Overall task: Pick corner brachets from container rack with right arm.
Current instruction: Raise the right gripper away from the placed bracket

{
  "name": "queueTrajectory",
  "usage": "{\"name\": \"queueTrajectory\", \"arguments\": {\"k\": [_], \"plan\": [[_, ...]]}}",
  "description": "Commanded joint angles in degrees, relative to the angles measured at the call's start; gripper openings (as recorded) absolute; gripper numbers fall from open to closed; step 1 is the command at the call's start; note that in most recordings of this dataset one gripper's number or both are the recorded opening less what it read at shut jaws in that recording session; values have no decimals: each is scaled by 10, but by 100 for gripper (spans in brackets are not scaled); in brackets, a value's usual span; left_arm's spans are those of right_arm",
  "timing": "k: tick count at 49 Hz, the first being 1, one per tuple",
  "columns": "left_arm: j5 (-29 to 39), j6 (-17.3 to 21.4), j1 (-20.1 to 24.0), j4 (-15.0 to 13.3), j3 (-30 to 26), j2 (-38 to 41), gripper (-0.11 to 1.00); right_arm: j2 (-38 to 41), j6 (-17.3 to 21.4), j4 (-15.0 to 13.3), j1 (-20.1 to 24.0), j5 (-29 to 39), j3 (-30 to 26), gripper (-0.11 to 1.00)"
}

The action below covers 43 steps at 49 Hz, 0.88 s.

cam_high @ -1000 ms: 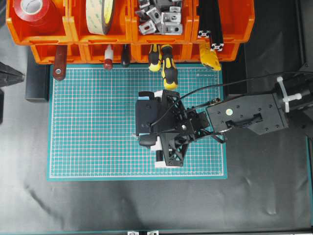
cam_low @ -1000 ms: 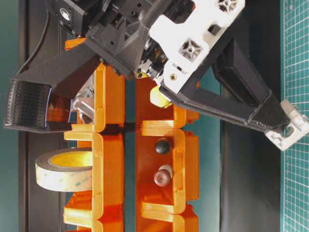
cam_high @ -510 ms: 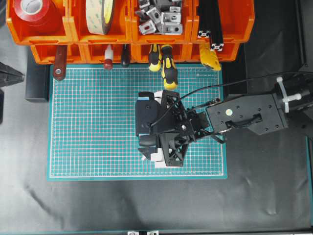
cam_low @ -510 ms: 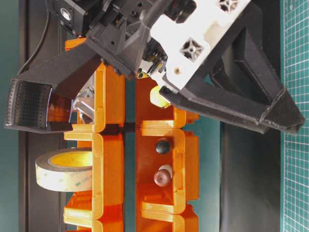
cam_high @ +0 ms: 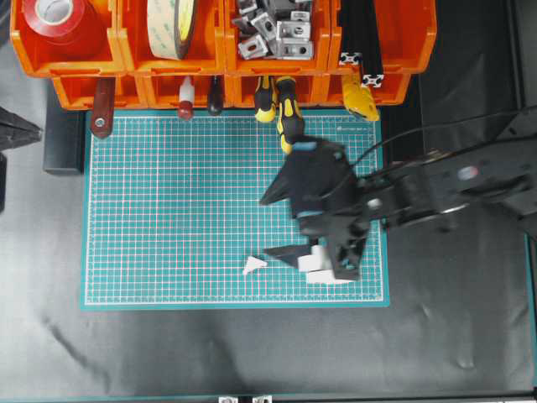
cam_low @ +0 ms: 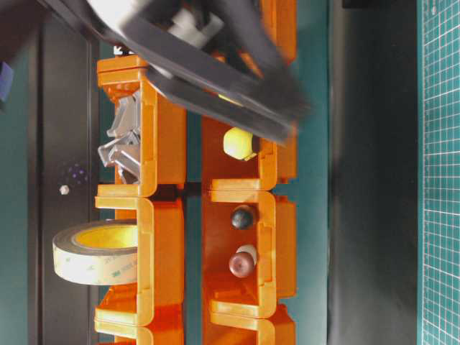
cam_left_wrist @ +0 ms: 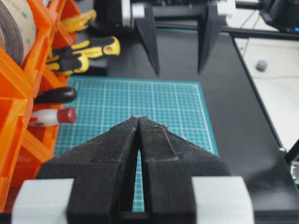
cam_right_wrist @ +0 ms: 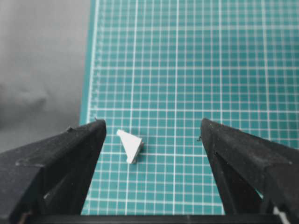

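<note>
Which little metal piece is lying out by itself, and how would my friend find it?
Look at the green cutting mat below the orange container rack. Near the mat's bottom edge, just left of the open right gripper, lies one corner bracket. It is small, pale and wedge-shaped, alone on the grid; the other brackets are piled in a bin.

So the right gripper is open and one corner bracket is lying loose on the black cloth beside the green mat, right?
Not quite. The right gripper is open and the corner bracket lies loose, but it rests on the green cutting mat, near its edge, not on the black cloth. The right wrist view shows this, and the overhead view agrees.
</note>
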Motion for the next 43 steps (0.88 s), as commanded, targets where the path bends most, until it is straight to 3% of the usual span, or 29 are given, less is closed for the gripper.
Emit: {"name": "queueTrajectory", "arguments": {"k": [1, 17, 43], "plan": [[-4, 1, 0, 2, -8, 3, 0, -50, -1, 2, 2, -13, 12, 79], [-2, -1, 0, 2, -8, 1, 0, -120, -2, 1, 2, -55, 73, 78], [8, -3, -1, 2, -7, -1, 0, -118, -1, 2, 2, -55, 73, 78]]}}
